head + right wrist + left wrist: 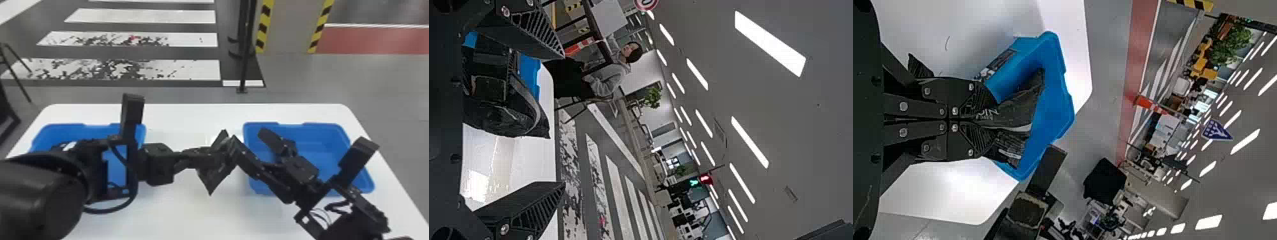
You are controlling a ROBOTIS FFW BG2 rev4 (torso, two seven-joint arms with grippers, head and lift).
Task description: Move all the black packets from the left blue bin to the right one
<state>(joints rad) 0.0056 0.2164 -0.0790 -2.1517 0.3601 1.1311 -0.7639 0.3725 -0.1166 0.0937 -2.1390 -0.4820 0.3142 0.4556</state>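
The left gripper (985, 120) has its fingers clenched on a black plastic packet (211, 177), probably light, floppy, slippery; the right gripper (564, 120), fingers spread, should pinch its free end.

One white, round-cornered table (191, 220) has two blue, open-topped plastic bins (333, 137) on it and one shiny black flexible packet (212, 178) above it.

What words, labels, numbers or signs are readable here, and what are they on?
Nothing reads clearly enough to quote.
Black packet in the left pincer: pale print, too unclear to read.
Blue sign in the background: white symbol, no legible words.
Red-rimmed sign: cut off, unreadable.
Red light and green light: markings too small.
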